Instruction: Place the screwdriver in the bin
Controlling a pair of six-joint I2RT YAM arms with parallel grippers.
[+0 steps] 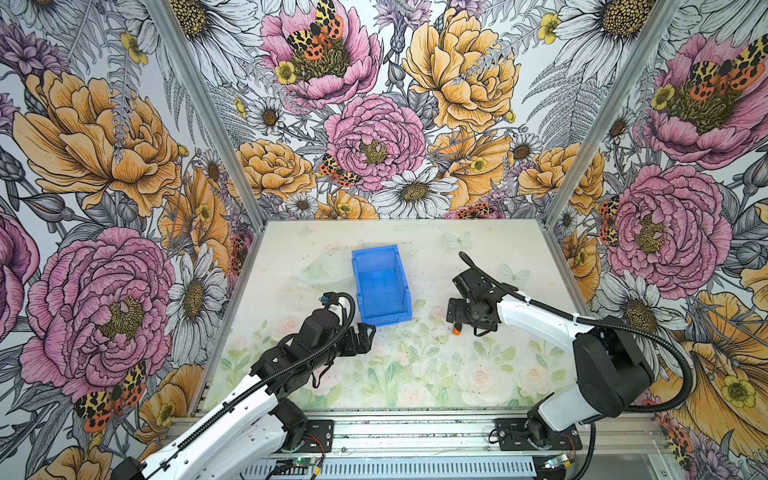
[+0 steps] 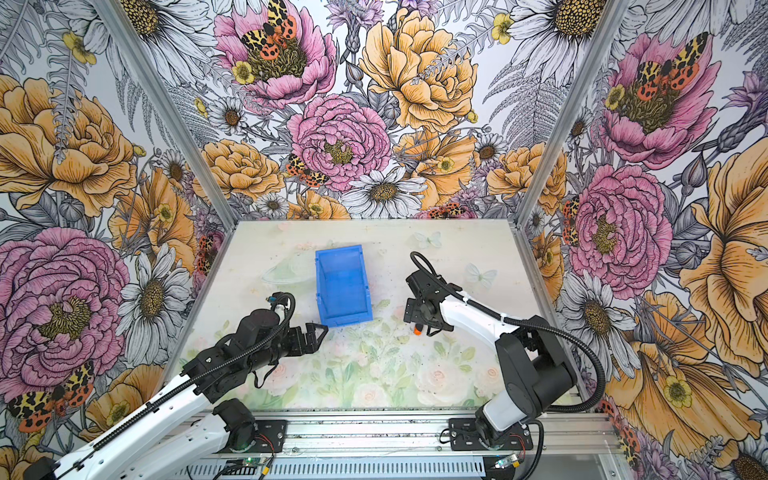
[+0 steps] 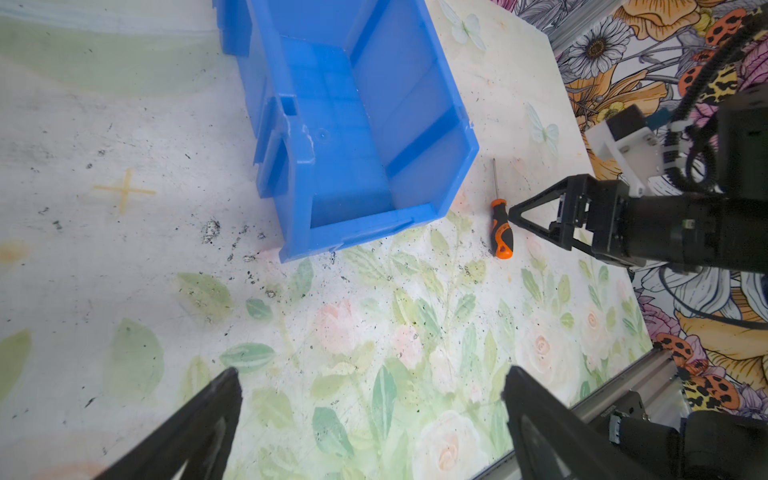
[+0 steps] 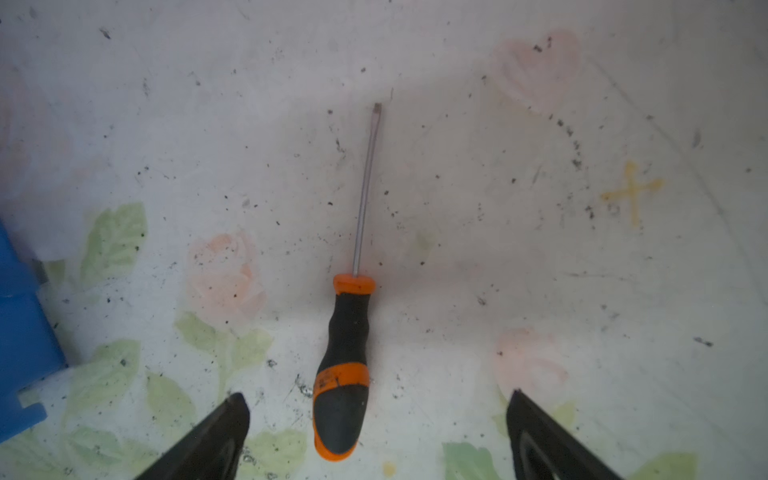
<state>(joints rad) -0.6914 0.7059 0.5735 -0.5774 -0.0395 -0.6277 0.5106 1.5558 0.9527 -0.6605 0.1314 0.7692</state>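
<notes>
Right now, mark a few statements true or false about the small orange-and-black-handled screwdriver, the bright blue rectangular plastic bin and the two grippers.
1. The small orange-and-black-handled screwdriver lies inside the bright blue rectangular plastic bin. False: it lies on the table beside the bin.
2. The right gripper is open over the screwdriver's handle. True.
3. The left gripper grips the bin's wall. False: it is open, holding nothing.
4. The bin is empty. True.

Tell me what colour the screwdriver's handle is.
The screwdriver handle is black with orange bands at collar, middle and butt; clearest in the right wrist view.
</notes>
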